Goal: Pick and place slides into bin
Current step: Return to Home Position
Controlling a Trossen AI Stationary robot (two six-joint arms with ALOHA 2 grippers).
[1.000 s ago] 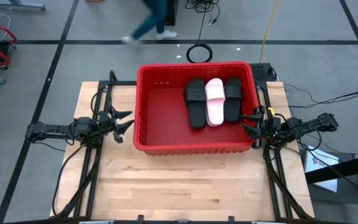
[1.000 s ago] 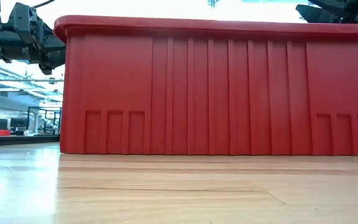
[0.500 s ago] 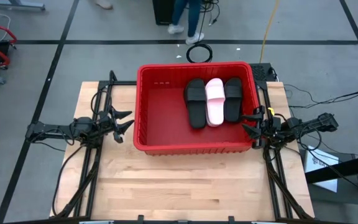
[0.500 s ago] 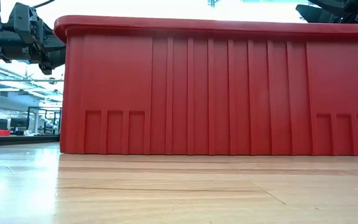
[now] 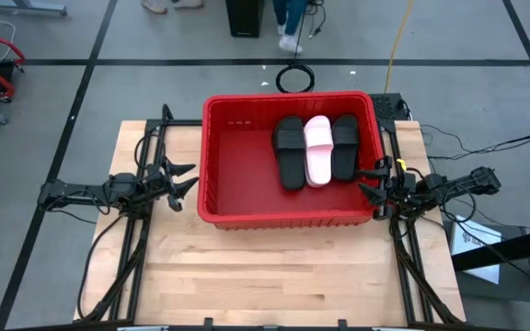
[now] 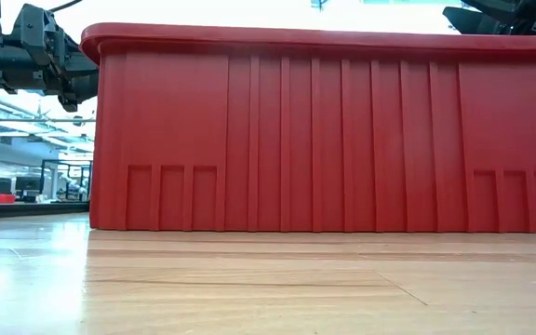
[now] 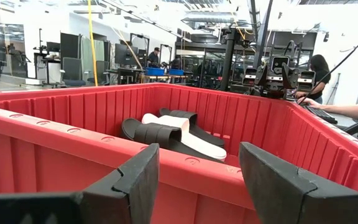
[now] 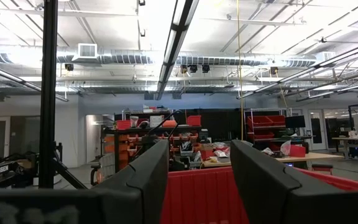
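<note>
The red bin (image 5: 237,175) stands on the wooden table's far middle. Three slides lie side by side, soles down, on its floor in the far right part: a black one (image 5: 289,152), a pale pink-white one (image 5: 318,150) and another black one (image 5: 344,145). They also show in the left wrist view as black slides (image 7: 160,134) with the pale slide (image 7: 191,140) between them. My left gripper (image 5: 184,179) hovers open just outside the bin's left wall, pointing at it. My right gripper (image 5: 372,181) hovers open at the bin's right wall, tipped upward.
The bin's ribbed near wall (image 6: 324,130) fills the low view. Bare wood (image 5: 274,276) lies between the bin and the table's near edge. A coiled black cable (image 5: 294,79) lies on the floor beyond the far edge, where a person's legs (image 5: 288,18) show.
Both arms, the bin and the slides have kept still. A person on the floor beyond the table's far edge has walked toward the right.
</note>
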